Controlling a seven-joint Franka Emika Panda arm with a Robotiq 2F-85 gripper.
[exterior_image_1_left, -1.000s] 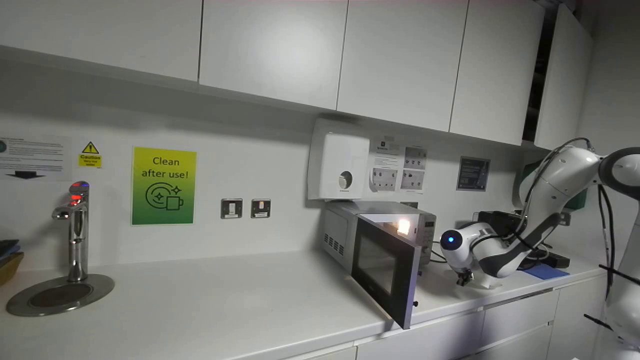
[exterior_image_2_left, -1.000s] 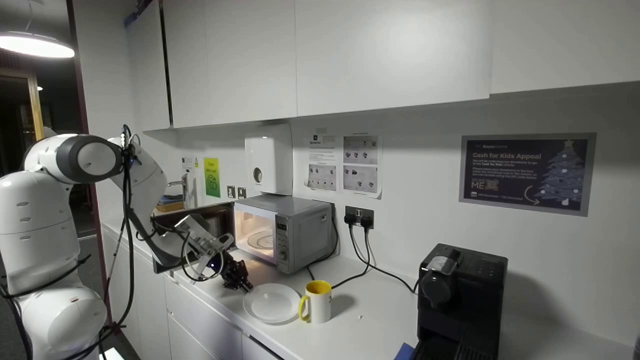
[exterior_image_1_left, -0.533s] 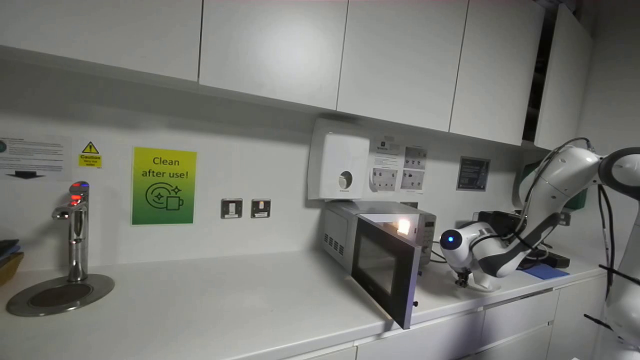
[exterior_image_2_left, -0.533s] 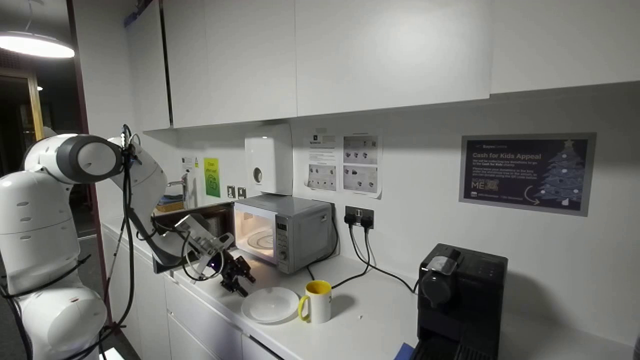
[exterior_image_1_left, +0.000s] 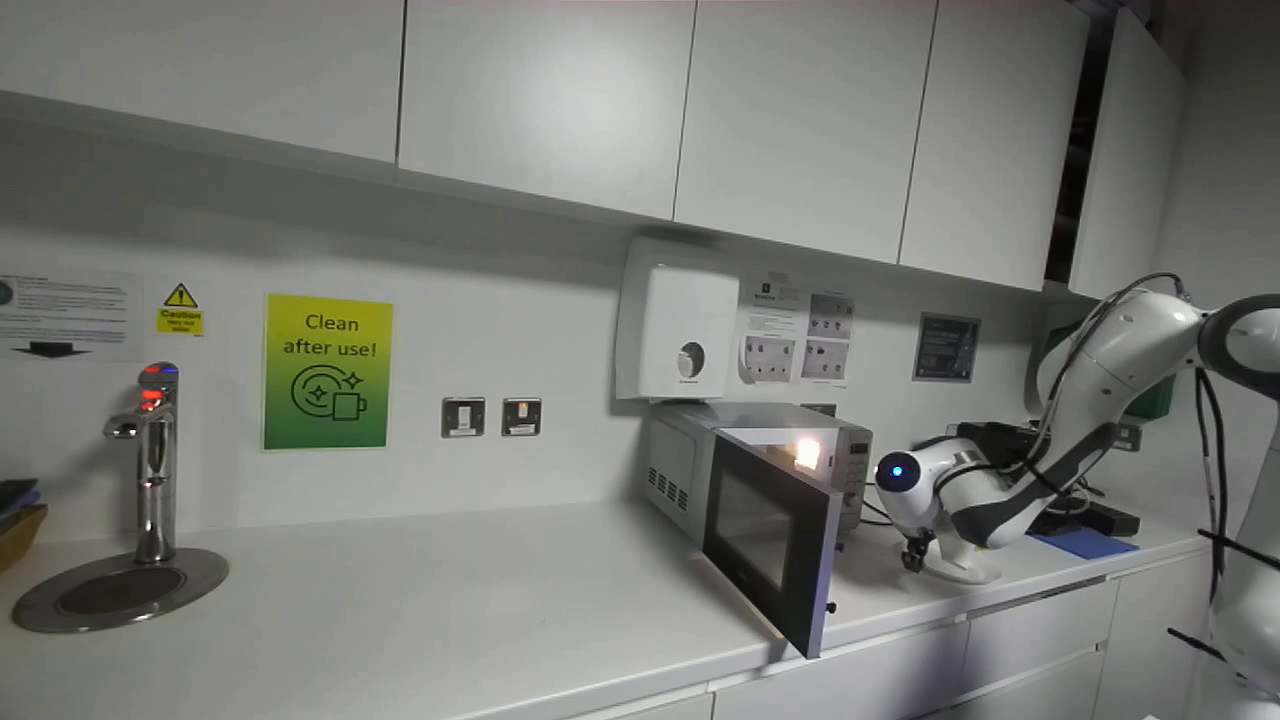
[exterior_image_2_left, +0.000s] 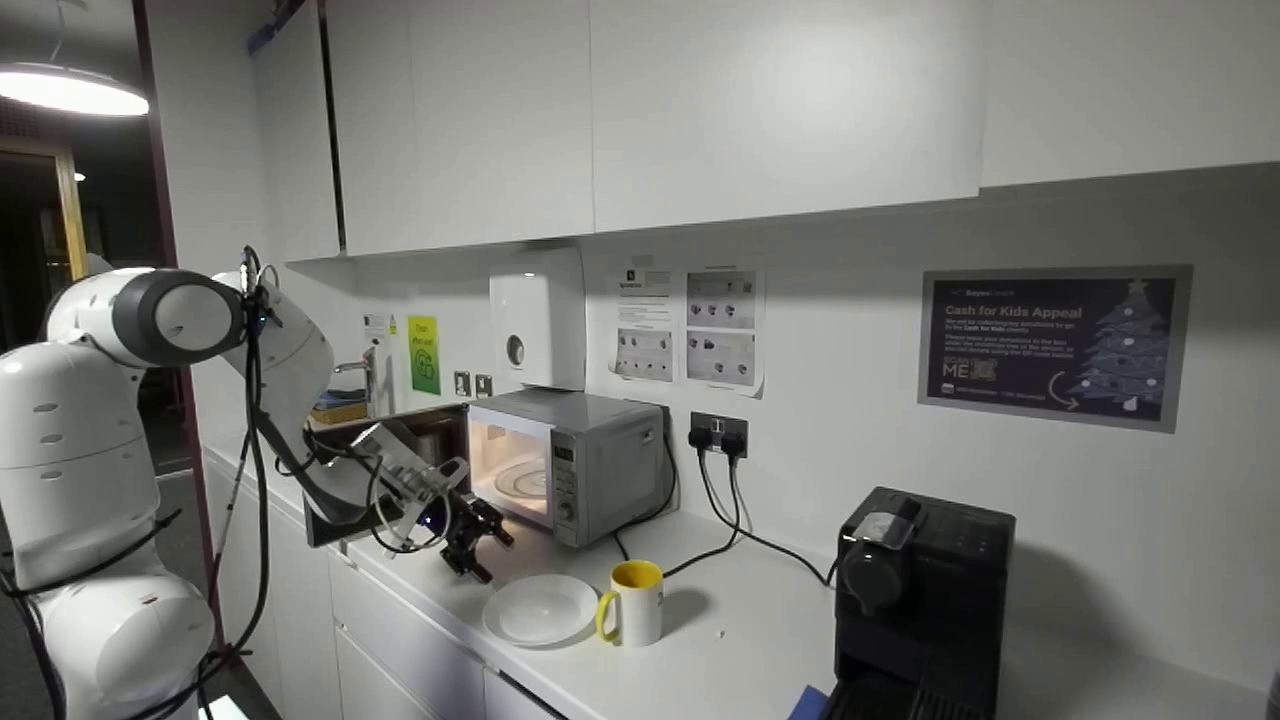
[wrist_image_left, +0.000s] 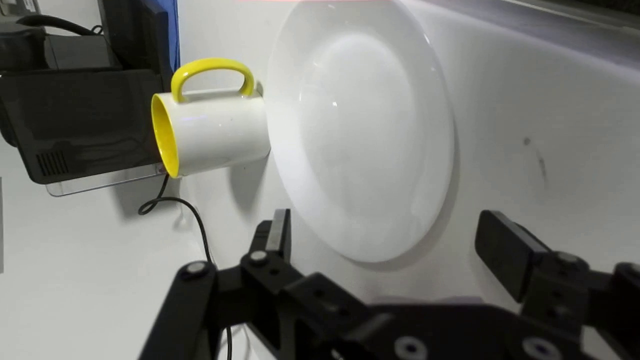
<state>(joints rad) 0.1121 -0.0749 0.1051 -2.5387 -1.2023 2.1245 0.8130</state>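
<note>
White plate (wrist_image_left: 362, 130) lies just below & fwd of pincer (wrist_image_left: 385, 227), jaws wide apart w/ nothing held.

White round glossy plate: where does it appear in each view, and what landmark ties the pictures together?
In an exterior view, the white round glossy plate is small, lower right.
In an exterior view, the plate is low, left of centre.
In the wrist view, the plate is large, upper middle.
Shared landmark: the black two-fingered gripper, in all three.
</note>
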